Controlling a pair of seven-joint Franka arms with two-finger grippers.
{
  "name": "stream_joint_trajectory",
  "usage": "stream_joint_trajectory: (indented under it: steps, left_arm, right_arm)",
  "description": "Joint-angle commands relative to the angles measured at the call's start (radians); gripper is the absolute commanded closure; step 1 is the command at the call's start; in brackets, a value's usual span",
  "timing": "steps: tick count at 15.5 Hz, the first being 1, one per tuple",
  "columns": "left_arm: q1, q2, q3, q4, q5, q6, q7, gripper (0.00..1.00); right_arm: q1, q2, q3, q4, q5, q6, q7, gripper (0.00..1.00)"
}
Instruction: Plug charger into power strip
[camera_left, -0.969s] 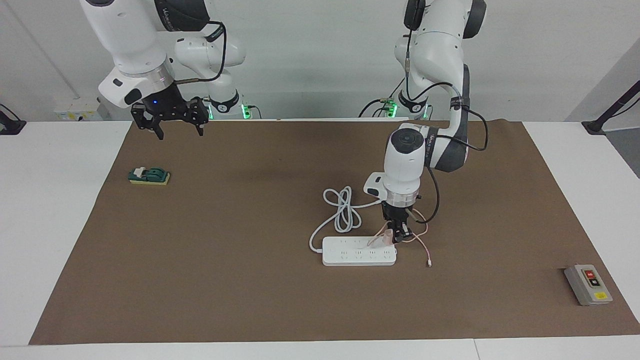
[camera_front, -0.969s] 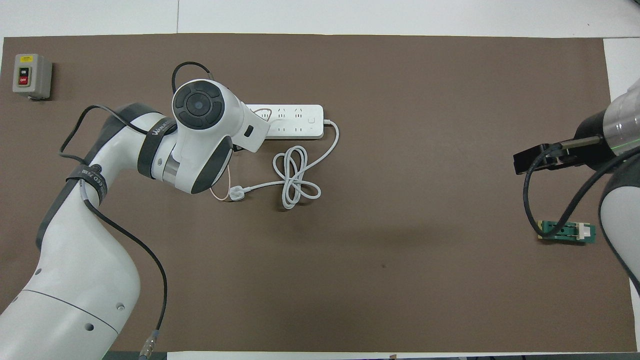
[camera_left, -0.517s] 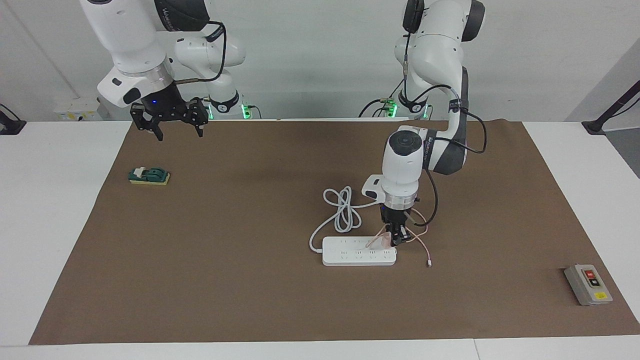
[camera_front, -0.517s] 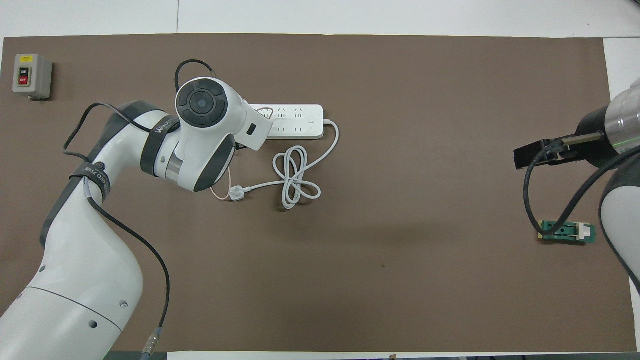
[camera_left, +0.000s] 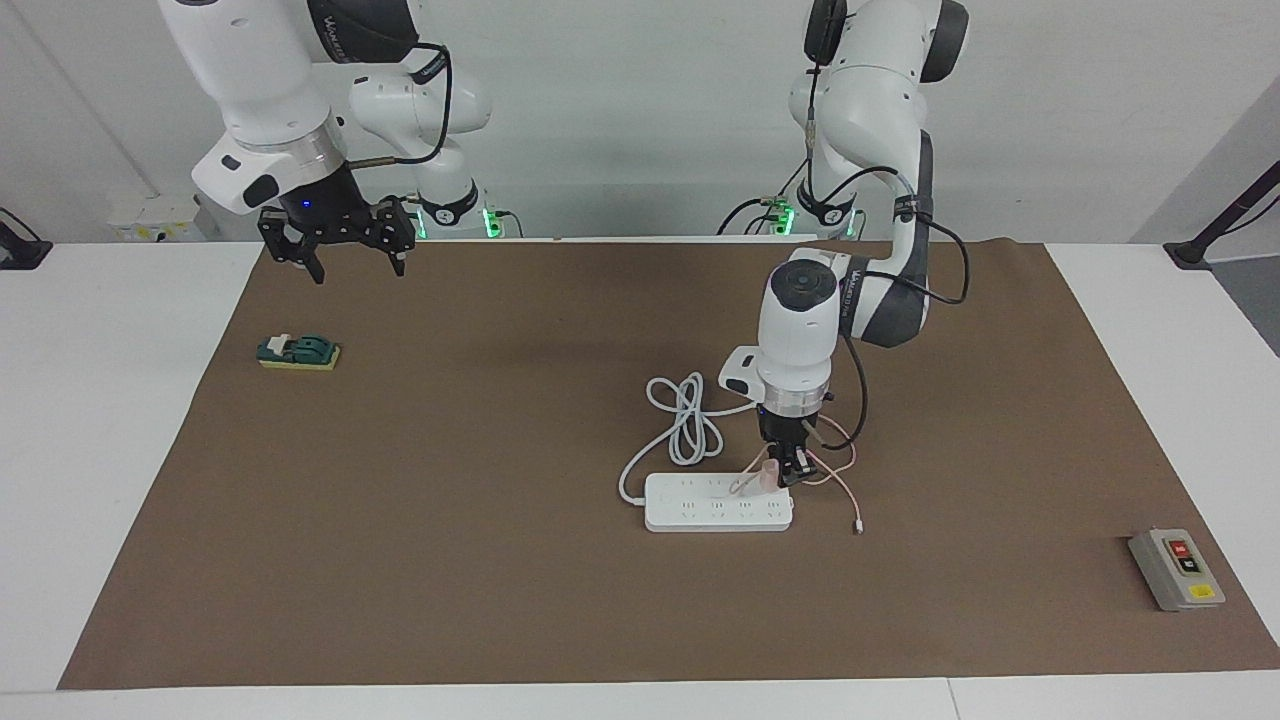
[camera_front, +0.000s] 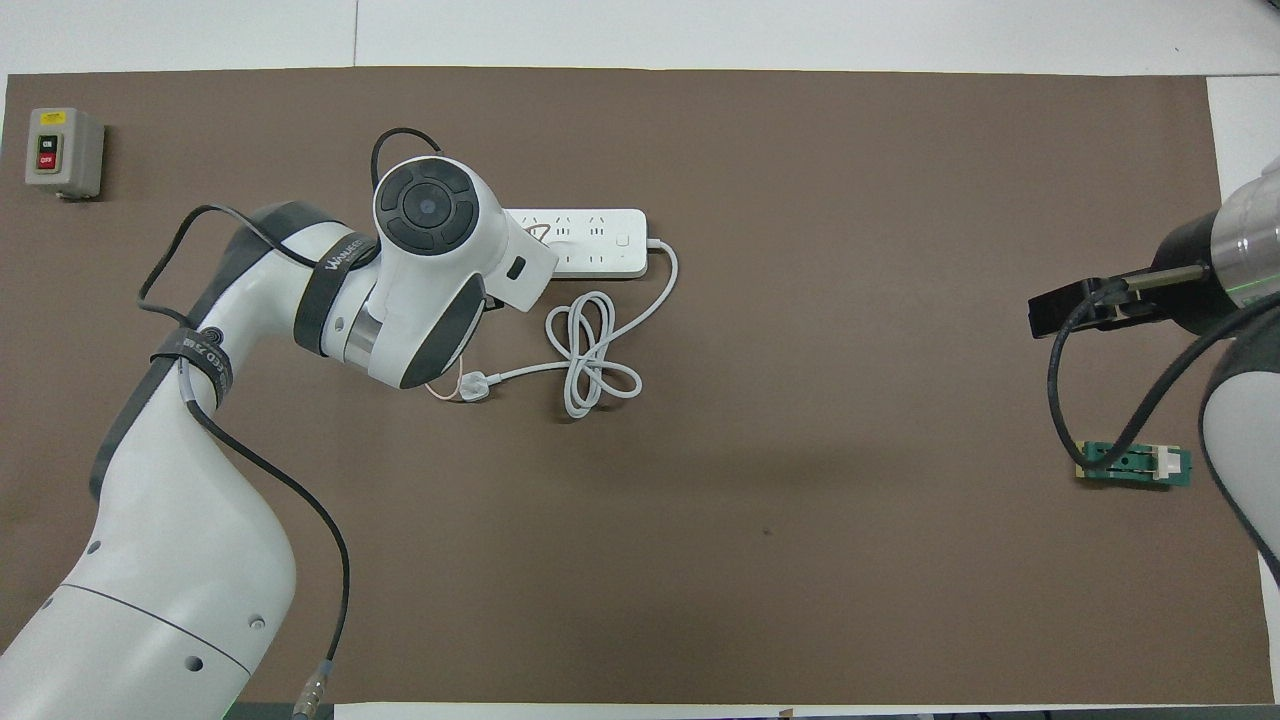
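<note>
The right gripper (camera_left: 339, 252), fingers spread and empty, waits well apart from the power strip (camera_left: 700, 512), above the mat's right side. The left gripper (camera_left: 790, 470) pinches the charger (camera_left: 769, 474) upright just over the strip's end socket, prongs presumably downward for insertion. The strip's long axis runs along the table's length.

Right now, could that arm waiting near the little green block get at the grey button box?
Probably not. The right gripper hangs open at its own end of the table, above the green block. The grey button box lies at the left arm's end, and the left gripper holds the charger over the power strip between them.
</note>
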Motion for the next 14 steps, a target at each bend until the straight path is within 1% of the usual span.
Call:
stream_joint_trajectory:
  steps: [1,5,11,14]
  left_arm:
    - [-0.009,0.005,0.002,-0.014,0.016,-0.045,-0.018,1.00]
    - [-0.006,0.005,0.005,-0.014,0.016,-0.045,-0.010,1.00]
    - [-0.003,0.007,0.005,-0.045,0.015,0.056,-0.025,1.00]
    - [0.003,0.010,0.008,-0.039,0.016,0.056,-0.025,1.00]
  right_arm:
    - [-0.011,-0.018,0.008,-0.018,0.005,0.017,0.017,0.00]
    - [-0.012,-0.018,0.008,-0.018,0.005,0.017,0.017,0.00]
    - [-0.012,-0.018,0.008,-0.018,0.005,0.017,0.017,0.00]
    - [-0.012,-0.018,0.008,-0.018,0.005,0.016,0.017,0.00]
